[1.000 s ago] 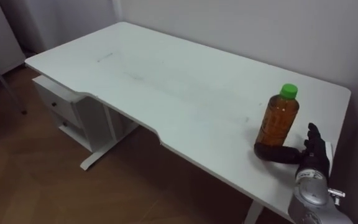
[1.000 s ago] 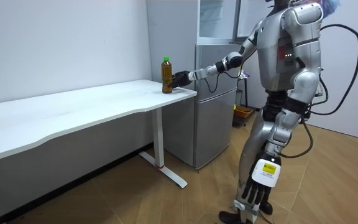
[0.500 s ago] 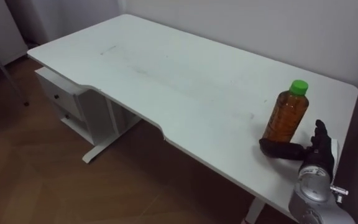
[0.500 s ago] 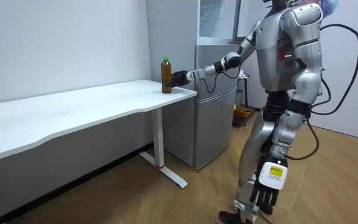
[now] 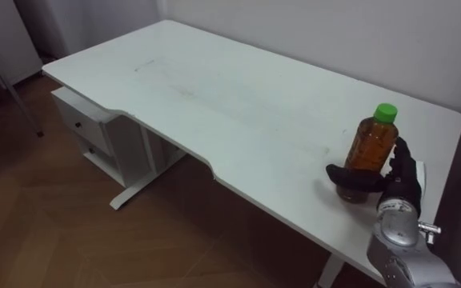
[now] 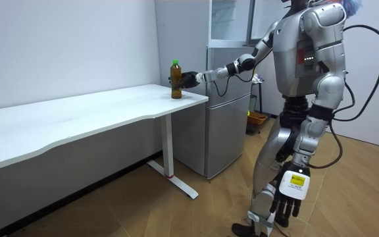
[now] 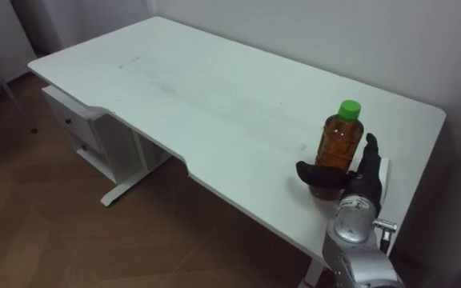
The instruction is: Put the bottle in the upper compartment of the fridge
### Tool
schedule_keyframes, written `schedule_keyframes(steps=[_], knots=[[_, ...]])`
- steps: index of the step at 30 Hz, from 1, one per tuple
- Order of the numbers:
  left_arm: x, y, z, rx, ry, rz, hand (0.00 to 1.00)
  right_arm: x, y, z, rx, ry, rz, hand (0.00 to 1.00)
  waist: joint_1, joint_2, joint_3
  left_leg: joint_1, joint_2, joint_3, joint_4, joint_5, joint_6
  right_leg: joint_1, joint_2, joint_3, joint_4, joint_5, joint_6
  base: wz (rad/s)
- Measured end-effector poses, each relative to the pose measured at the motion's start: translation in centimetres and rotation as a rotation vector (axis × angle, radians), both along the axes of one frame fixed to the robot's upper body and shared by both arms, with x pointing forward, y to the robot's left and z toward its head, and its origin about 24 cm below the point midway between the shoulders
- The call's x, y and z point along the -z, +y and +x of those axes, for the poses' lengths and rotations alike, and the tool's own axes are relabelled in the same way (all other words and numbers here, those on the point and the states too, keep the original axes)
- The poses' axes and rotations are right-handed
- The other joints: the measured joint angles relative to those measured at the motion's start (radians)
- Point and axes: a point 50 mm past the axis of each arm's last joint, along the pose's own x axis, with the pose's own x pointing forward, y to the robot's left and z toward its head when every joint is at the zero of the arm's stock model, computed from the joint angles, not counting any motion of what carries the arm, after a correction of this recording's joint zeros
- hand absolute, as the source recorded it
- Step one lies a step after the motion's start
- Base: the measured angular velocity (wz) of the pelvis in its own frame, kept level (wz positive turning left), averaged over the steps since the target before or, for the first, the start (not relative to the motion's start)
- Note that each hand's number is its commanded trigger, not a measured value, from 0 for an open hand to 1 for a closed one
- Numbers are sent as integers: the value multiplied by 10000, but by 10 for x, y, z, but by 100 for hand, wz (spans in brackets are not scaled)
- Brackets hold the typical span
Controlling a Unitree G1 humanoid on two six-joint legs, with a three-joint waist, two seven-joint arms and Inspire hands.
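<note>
bottle: amber liquid, green cap, label-less as far as I can tell; bottle stands upright on the white desk, near the right-hand end, close to the front edge
right hand: right hand is at the bottle's lower half, arm stretched out over the desk corner
grasp: thumb wraps across the front of the bottle near its base, fingers reach up behind its right side; hand still open round it, bottle between thumb and fingers
contact with desk: bottle base looks down on the desktop, cannot tell if it is lifted at all
left hand: left hand hangs low beside the leg in the room view, fingers relaxed, holding nothing
robot: stands upright on the wood floor, in front of the fridge, which is just beside the desk's end
other: drawer unit under the desk's far left end
</note>
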Motion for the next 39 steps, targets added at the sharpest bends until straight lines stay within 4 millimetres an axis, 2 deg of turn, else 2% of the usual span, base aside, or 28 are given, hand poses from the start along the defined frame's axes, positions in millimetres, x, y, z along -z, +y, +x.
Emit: schedule_keyframes(steps=[7, 15, 16, 17, 18, 30, 39], knots=[[2, 1, -9, -131, 336, -45, 0, 0, 1, 1, -260, 3, 20, 0, 59, -23, -11, 1, 5, 1, 4, 4, -4, 15, 1, -14, -5, 2, -4, 0], [3, 0, -10, -25, 453, -409, 0, 0, 2, 1, -494, 13, 114, 2, 46, -57, 4, 6, 3, 1, 9, 3, -4, 40, -3, -18, -14, 3, -4, 0], [3, 0, -10, -17, 467, -433, 0, 1, 3, 1, -526, 19, 182, 59, 35, -60, 5, 8, 3, -2, 12, 3, -4, 50, -4, -27, -16, 3, -3, 0], [3, -1, -10, -10, 486, -456, 0, 1, 3, 1, -603, 35, 270, 94, 27, -60, 6, 14, 4, -4, 15, 3, -4, 61, -7, -29, -18, 3, -3, 0], [3, -1, -10, 4, 520, -511, 0, 1, 3, 1, -652, 38, 387, 100, 14, -61, 7, 15, 4, -11, 18, 3, -5, 64, -16, -39, -17, 2, -3, 0], [3, -1, -11, 24, 643, -571, 0, 8, 1, 1, -710, 298, 1372, 100, -21, -101, 30, 9, 6, -26, 16, -3, -15, 63, -31, -47, -52, -5, -2, 0], [3, 0, -11, -14, 660, -469, 0, 14, -2, 0, -684, 337, 2427, 100, -46, -35, 74, 19, 24, -14, 11, -16, -31, 63, -13, 18, -76, -5, -4, 0]])
